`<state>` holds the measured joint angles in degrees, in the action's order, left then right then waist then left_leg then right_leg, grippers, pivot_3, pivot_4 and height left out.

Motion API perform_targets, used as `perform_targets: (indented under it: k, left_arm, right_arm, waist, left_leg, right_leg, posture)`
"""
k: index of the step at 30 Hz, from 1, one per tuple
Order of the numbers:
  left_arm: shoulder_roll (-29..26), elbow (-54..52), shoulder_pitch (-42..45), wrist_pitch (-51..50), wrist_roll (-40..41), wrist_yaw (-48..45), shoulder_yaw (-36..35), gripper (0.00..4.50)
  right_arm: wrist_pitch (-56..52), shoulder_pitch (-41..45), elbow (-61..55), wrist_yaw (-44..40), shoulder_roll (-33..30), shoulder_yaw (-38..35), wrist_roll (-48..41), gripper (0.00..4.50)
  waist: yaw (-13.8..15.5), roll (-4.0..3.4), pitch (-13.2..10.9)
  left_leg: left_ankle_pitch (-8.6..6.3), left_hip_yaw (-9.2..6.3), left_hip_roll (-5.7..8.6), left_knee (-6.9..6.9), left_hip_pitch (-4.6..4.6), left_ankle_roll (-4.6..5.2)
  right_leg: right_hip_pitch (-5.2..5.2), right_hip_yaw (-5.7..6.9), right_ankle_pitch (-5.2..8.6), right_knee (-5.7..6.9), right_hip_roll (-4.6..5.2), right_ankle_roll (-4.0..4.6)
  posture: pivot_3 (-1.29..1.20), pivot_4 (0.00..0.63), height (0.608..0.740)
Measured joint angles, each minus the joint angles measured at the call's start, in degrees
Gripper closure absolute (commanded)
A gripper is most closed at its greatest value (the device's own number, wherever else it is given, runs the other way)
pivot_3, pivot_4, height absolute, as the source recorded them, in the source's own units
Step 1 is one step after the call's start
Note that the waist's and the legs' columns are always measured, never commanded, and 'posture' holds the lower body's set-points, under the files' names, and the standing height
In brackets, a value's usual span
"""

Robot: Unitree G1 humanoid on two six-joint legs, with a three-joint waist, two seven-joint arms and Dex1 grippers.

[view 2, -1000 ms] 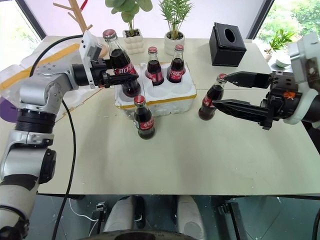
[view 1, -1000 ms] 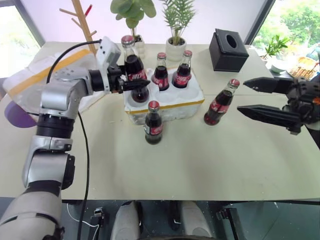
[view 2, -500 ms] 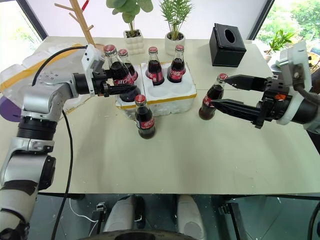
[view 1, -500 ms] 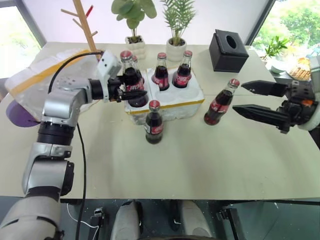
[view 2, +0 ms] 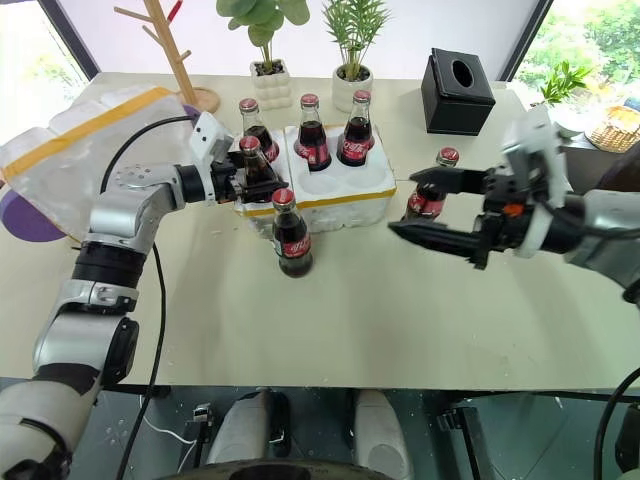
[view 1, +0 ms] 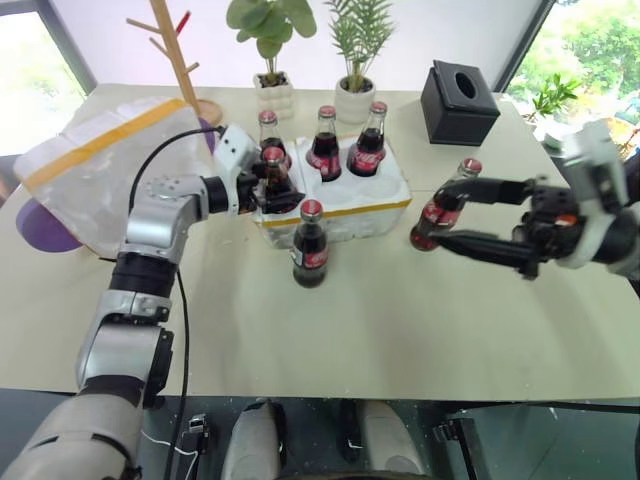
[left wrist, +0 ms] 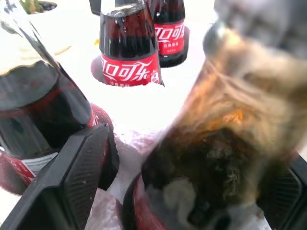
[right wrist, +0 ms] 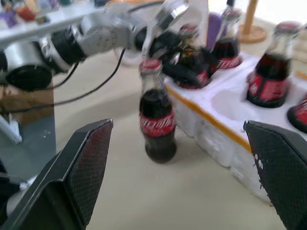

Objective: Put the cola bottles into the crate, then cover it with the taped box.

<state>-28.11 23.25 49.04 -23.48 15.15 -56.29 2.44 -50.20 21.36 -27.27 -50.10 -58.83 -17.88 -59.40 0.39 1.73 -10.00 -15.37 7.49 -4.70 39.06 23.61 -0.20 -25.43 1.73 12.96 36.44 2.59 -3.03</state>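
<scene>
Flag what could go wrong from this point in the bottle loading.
1. The right gripper is open near the loose bottle standing on the table to the right of the crate. An off-centre close could tip it over.
2. The left gripper sits at the bottle in the front-left well, close to the bottle in front of the crate. Pulling back carelessly might knock that one down.

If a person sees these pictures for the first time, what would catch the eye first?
Probably the white crate mid-table with four red-capped cola bottles standing in it, the left gripper around the near-left one. Next, the open right gripper beside a loose bottle right of the crate, and another bottle standing in front.
</scene>
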Motion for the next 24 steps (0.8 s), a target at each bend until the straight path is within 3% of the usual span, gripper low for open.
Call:
perform_targets:
  k: [5,10,13,17,24]
  left_arm:
    - [-6.1,-12.3,-3.7,-7.3,7.7,-2.3,-6.1,0.05]
    - [-20.0,-28.3,-10.3,-18.7,19.4,-8.7,-14.8,0.05]
    - [-28.3,-34.8,-21.8,-23.5,24.1,-13.1,-21.0,0.05]
    - [-30.6,-40.9,-30.2,-25.7,27.4,-13.8,-25.9,0.05]
    - [-29.8,-47.9,-37.0,-24.3,27.7,-10.3,-25.9,0.05]
  right_arm:
    - [1.5,2.2,-0.6,3.7,6.7,8.6,5.1,0.00]
    - [7.1,4.6,1.1,6.2,13.7,19.0,16.2,0.00]
    - [9.3,5.5,5.4,8.0,20.0,24.7,21.8,0.00]
    - [11.8,7.1,10.1,8.3,25.4,30.0,27.6,0.00]
    - [13.9,9.6,16.6,7.1,30.6,33.7,33.4,0.00]
  waist:
    - [-0.9,0.01,0.0]
    - [-1.7,-0.01,0.0]
    - [-1.6,-0.02,0.0]
    - [-0.4,0.02,0.0]
    - [0.1,0.01,0.0]
  left_leg:
    - [0.01,0.01,-0.02,0.03,-0.01,-0.01]
    - [0.00,0.05,-0.02,-0.07,-0.21,-0.01]
    - [0.03,0.08,-0.02,-0.08,-0.22,-0.06]
    - [0.07,0.09,0.01,-0.03,-0.16,-0.15]
    - [0.07,0.14,0.07,0.00,-0.16,-0.15]
  right_leg:
    - [-0.05,0.00,0.01,0.17,0.00,0.00]
    - [-0.06,-0.05,0.06,0.38,0.00,0.00]
    - [-0.20,-0.04,0.18,0.67,0.03,0.13]
    - [-0.19,0.02,0.30,0.63,0.15,0.36]
    - [-0.19,-0.01,0.31,0.62,0.21,0.38]
  posture:
    - [0.00,0.150,0.740]
    - [0.00,0.150,0.740]
    - [0.00,0.150,0.740]
    - [0.00,0.150,0.740]
    - [0.00,0.150,0.740]
